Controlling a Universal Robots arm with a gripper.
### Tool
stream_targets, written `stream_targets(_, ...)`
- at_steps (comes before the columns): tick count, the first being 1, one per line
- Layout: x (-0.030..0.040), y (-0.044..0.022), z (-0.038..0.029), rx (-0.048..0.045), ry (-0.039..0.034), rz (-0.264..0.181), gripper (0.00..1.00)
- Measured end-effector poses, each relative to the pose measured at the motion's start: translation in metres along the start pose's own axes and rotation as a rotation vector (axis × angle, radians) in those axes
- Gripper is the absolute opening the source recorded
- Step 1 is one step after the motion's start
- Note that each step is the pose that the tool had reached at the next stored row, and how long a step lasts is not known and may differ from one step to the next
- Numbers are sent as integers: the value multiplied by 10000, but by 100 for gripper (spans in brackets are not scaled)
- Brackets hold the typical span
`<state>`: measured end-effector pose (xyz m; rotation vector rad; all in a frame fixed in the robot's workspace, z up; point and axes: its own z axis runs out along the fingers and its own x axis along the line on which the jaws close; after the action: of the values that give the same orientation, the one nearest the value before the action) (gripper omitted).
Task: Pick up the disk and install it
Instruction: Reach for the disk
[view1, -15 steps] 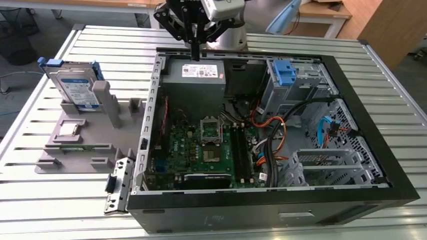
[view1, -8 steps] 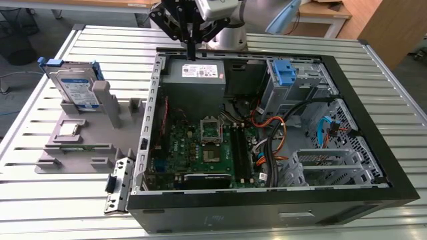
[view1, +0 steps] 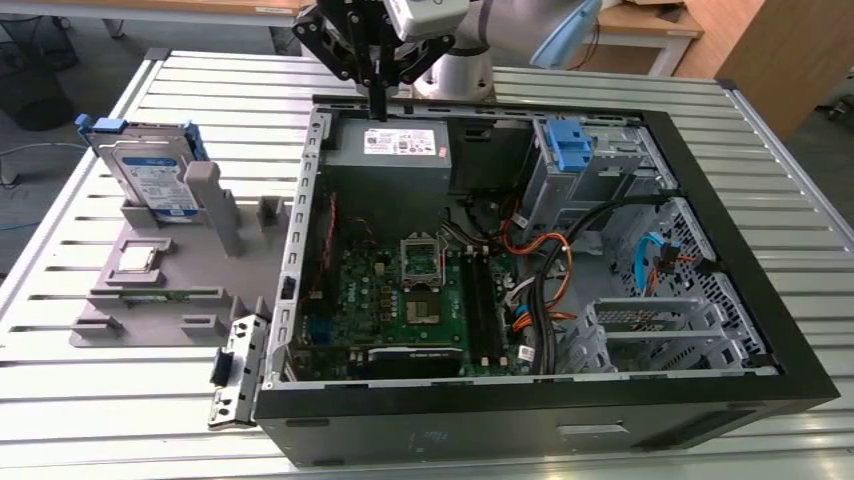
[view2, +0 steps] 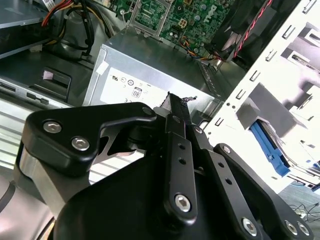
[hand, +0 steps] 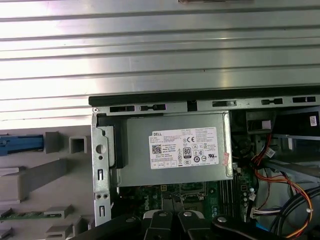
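Note:
The disk (view1: 150, 172), silver with a blue-and-white label and a blue carrier frame, stands on edge in a grey holder (view1: 160, 262) on the table, at the exterior view's left of the open computer case (view1: 694, 215). Its blue frame also shows in the first wrist view (hand: 20, 144) and the second wrist view (view2: 270, 146). My gripper (view1: 379, 110) hangs over the far wall of the case, just above the grey power-supply box (view1: 390, 150). Its fingers (view2: 173, 107) are shut together with nothing between them. The disk is well apart from the gripper.
Inside the case lie the green motherboard (view1: 400, 290), orange and black cables (view1: 561, 260) and a drive bay with a blue bracket (view1: 569, 146). The grey holder also carries small parts (view1: 138, 258). The slatted metal table (view1: 80, 420) extends around the case.

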<state>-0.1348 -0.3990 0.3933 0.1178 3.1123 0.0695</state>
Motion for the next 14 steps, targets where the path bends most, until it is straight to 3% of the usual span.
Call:
stream_targets(6, 25, -2, 0, 0, 0, 2, 10)
stream_targets(14, 151, -11, 0, 0, -3, 2, 10)
